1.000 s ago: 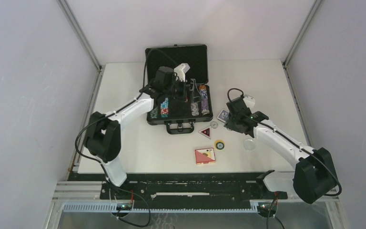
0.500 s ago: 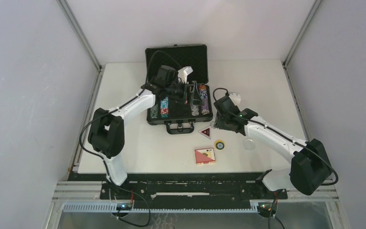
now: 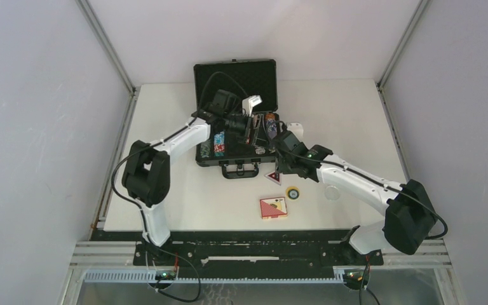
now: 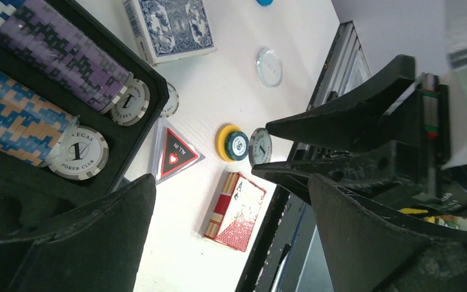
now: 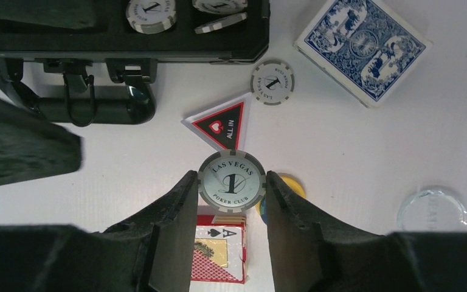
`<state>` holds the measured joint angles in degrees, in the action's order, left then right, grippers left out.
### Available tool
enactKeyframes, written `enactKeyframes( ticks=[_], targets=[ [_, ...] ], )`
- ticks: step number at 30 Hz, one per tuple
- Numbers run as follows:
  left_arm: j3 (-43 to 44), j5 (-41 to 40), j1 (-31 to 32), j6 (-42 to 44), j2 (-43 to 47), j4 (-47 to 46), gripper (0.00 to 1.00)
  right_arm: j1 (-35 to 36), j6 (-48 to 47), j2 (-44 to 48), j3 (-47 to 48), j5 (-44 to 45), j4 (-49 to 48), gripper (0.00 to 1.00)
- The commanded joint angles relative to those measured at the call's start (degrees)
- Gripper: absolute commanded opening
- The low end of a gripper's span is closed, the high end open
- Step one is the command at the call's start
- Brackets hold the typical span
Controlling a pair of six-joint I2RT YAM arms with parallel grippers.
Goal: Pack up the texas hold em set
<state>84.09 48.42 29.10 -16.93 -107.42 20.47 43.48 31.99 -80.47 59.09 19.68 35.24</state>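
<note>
Grey-white chip pinched in right tool, above tabletop beside black case at far edge. Left tool spread over case. Chip rows in; blue deck, red deck, triangular button, loose chips, clear disc not yet packed.

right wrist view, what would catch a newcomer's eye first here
A grey Las Vegas chip stands out, pinched edge to edge in the right gripper above the table. Around it lie a triangular ALL IN button, a blue deck and a red deck, all outside the open black case. The left gripper hangs open over that case, near its chip rows.
</note>
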Motion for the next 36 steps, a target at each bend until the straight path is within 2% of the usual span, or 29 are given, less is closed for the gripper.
enactKeyframes(
  ticks=[1, 16, 31, 36],
  targets=[
    [4.33, 5.57, -0.1, 2.65, -1.7, 2.5, 1.0, 1.51, -3.73, 0.14, 3.27, 2.41, -1.32, 0.41],
    [6.87, 10.9, 1.22, 4.47, -5.21, 9.69, 0.91, 4.8, -7.6, -0.72, 4.88, 4.12, -2.38, 0.41],
    [7.55, 12.62, 3.05, 7.81, -7.02, 14.27, 0.89, 6.82, -9.52, -1.16, 6.9, 5.41, -2.29, 0.41],
    [8.29, 13.74, 3.4, 7.53, -8.25, 14.69, 0.82, 7.22, -9.84, -1.47, 7.18, 5.5, -2.67, 0.41]
  ],
)
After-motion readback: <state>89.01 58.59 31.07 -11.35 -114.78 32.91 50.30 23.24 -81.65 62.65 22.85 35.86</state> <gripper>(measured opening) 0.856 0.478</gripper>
